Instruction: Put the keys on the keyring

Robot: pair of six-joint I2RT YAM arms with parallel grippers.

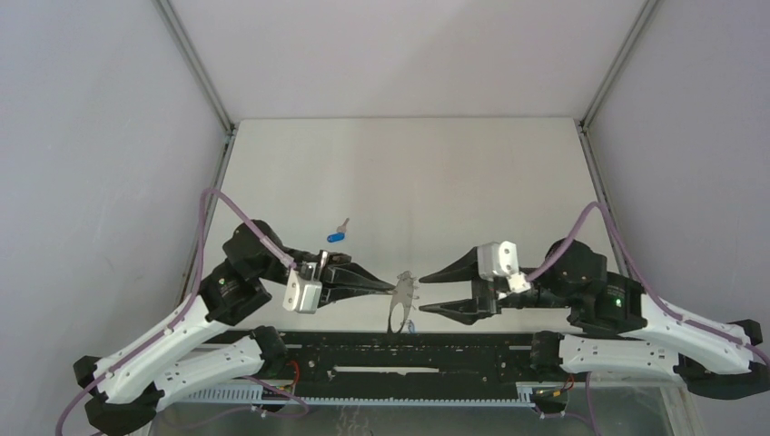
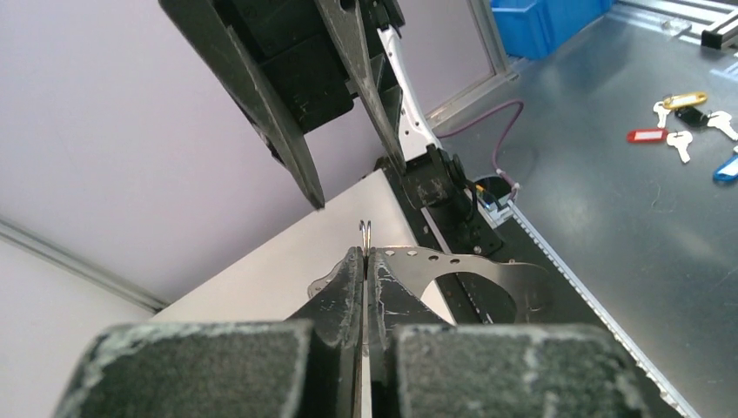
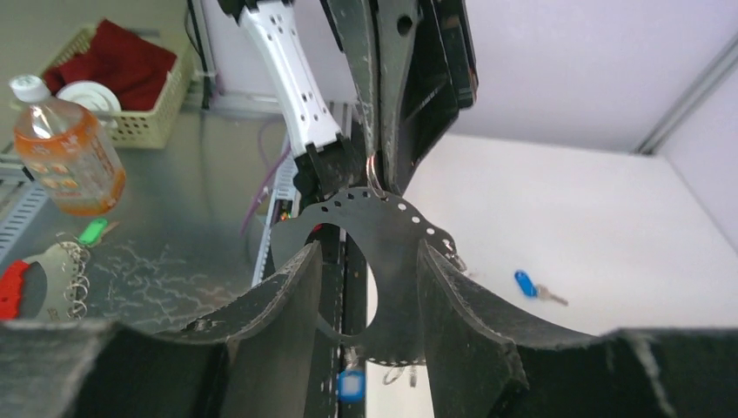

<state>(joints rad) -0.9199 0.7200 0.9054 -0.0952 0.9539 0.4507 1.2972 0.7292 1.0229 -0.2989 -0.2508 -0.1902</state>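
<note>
Firstly, the surroundings. Off the white worktop (image 1: 409, 173), on the grey metal surface (image 2: 609, 200) around it, stood one bottle of orange liquid (image 3: 61, 148), upright and capped. Just beside it was one woven basket (image 3: 148, 131) holding a red cloth (image 3: 130, 65) and a round white item (image 3: 87, 94). One blue bin (image 2: 548, 22) sat further off; its contents could not be seen. Spare keys lay loose on that surface. One group carried four tags: a red tag (image 2: 648, 135), a yellow tag (image 2: 685, 99), a black tag (image 2: 692, 116) and a blue tag at the frame edge (image 2: 727, 167). Elsewhere lay a green tag (image 3: 91, 231) and a bunch of wire rings (image 3: 70, 279).

As to the task items, the single keyring (image 1: 402, 304) hung upright over the near edge of the worktop, between the two arms. The left pincer (image 1: 392, 289) was clamped tight on one small wire loop at its upper rim, and the loop (image 2: 367, 233) stood up just above the fingertips. The right pincer (image 1: 423, 292) faced it with jaws wide apart and empty. From its wrist camera the hoop sat between the two fingers, which hid the lower sides of the hoop; contact could not be confirmed.

The darker blue-tagged key (image 1: 338, 233) lay flat on the worktop behind the left pincer, well apart from the keyring. A second, lighter blue tag with a white label (image 3: 351, 383) showed low beneath the hoop, too blurred to tell whether it hung from it.
</note>
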